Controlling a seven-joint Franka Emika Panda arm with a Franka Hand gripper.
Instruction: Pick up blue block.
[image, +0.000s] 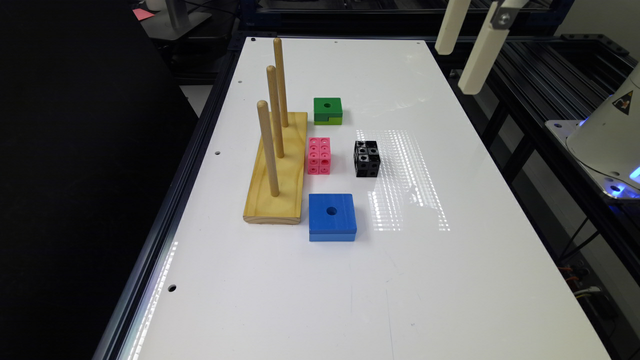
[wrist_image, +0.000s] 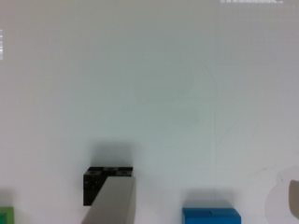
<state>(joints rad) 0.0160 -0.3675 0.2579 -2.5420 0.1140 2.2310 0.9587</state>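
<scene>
The blue block (image: 332, 215) lies flat on the white table (image: 450, 280), near the front end of the wooden peg base, its round hole facing up. In the wrist view one edge of the blue block (wrist_image: 211, 215) shows at the frame's border. My gripper (image: 457, 70) hangs high over the table's far right edge in the exterior view, well away from the block. Its two pale fingers (wrist_image: 114, 200) stand wide apart with nothing between them, so the gripper (wrist_image: 205, 189) is open.
A wooden base (image: 277, 175) with three upright pegs stands left of the blocks. A green block (image: 327, 109), a pink cube (image: 319, 155) and a black cube (image: 367, 158) sit beyond the blue one. The robot's base (image: 610, 135) is at the right.
</scene>
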